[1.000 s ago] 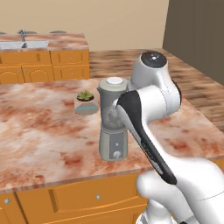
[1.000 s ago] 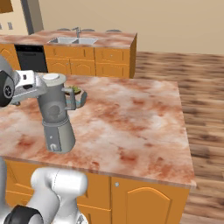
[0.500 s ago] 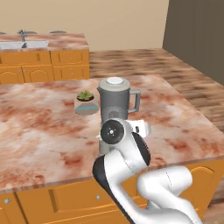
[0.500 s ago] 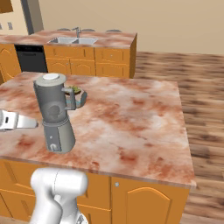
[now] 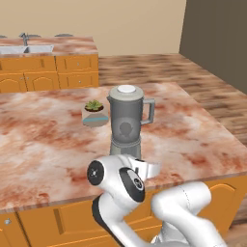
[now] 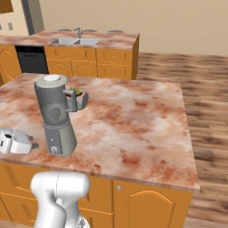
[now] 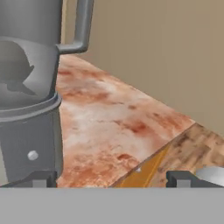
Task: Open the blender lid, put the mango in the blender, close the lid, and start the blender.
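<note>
Arm is dropping lower than half a second back, swinging down in front of the blender [image 5: 126,126]. Claw [image 7: 111,180] is hanging open and empty, level with the base, knob just ahead. Lid [image 5: 126,89] is sitting on the jar at mid-bench [image 6: 133,116]. Mango's whereabouts: can't tell. Probably the start press is left.

blender [image 5: 126,123]: grey, upright on counter | blender lid [image 5: 126,89]: white, on jar
</note>
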